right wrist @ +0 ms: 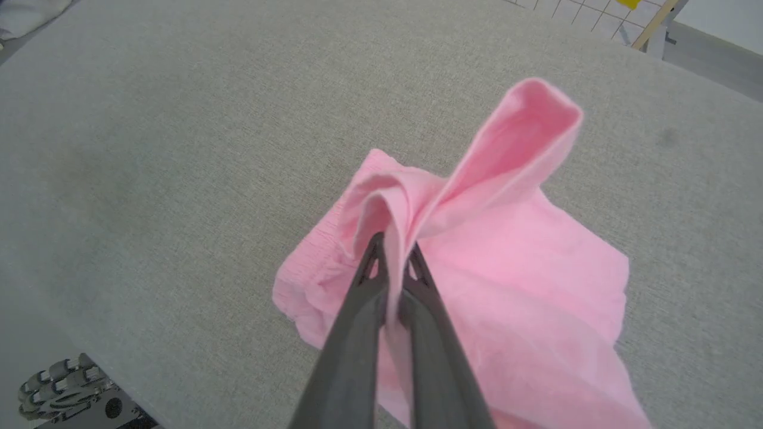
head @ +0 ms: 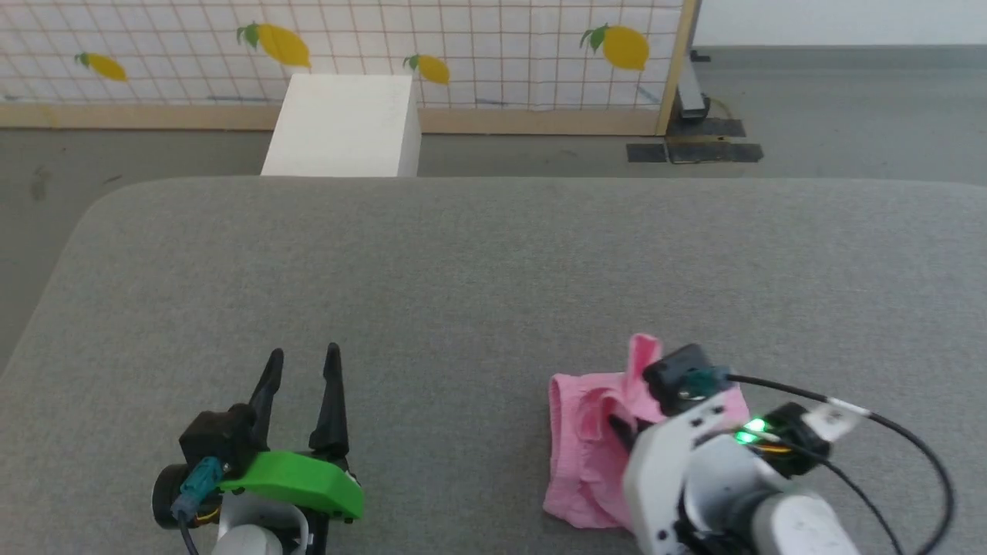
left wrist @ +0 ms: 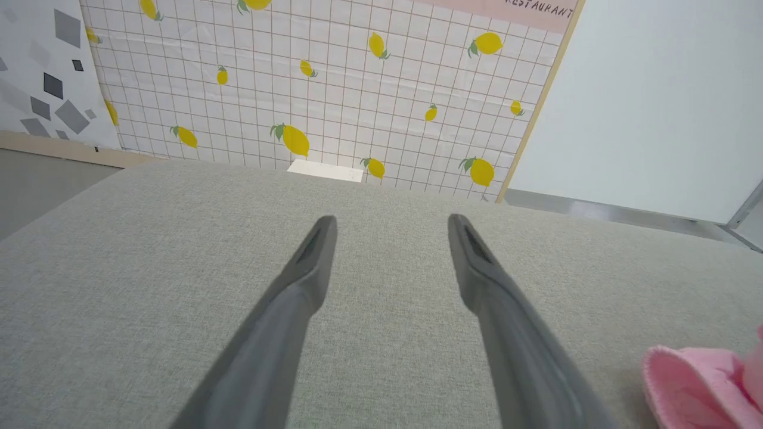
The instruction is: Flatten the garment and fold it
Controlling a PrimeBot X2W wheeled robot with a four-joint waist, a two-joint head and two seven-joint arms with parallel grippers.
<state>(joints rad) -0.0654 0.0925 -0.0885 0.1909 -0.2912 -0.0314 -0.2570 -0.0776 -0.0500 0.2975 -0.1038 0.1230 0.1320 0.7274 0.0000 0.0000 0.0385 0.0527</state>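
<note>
**Left gripper [head: 304,353] wide and empty; right gripper [right wrist: 393,250] pinching the pink shorts [head: 582,447].**

At the lower left of the head view we see the left gripper well above the grey padded surface [head: 493,262], its two dark fingers spread far apart with nothing between them. Well to its right, on the near side of the surface, the shorts lie crumpled, partly flat and partly lifted. We find the right gripper over them. In its wrist view the fingers are closed tight on a fold of the cloth, and a loop of pink stands up beyond the tips. Behind the surface we see a white box [head: 343,127] and a lemon-print screen [head: 463,46].
</note>
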